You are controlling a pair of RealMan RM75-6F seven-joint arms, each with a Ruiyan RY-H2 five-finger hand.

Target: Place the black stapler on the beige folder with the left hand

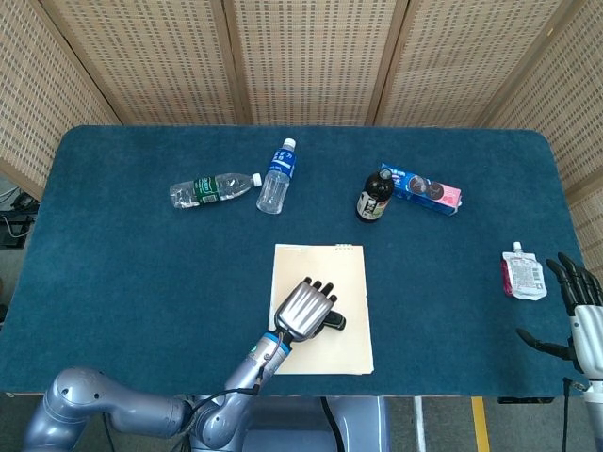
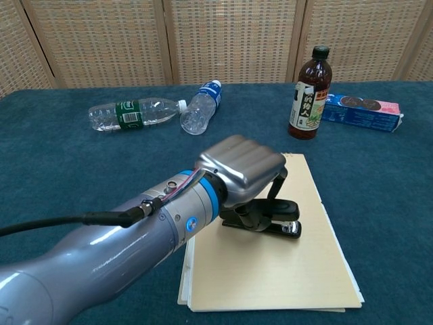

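We are seeing the left hand [image 2: 245, 164] gripping the black stapler [image 2: 269, 223], fingers curling down around its rear half while the front end is sticking out to the right. The stapler is looking small and low, glossy black with a bit of silver metal showing at its tip, and it is sitting over the middle of the beige folder [image 2: 270, 257]; from the chest view it is looking like it is touching the folder surface, but we cannot tell for sure. In the head view the left hand [image 1: 305, 309] is covering most of the stapler [image 1: 334, 321], with only the dark tip peeking out over the folder [image 1: 325, 273]. The folder is lying flat on the blue table [image 1: 122, 273], near its front edge. The right hand [image 1: 582, 315] is hanging at the right edge of the table, fingers spread apart and holding nothing, just beside a small white and red pouch [image 1: 522, 276]. Further back, a clear bottle with a green label [image 2: 132, 112] is lying on its side, a bottle with a blue label [image 2: 200, 108] is lying just beside it, a dark brown bottle [image 2: 308, 94] is standing upright, and a blue cookie box [image 2: 361, 112] is lying just beside that.
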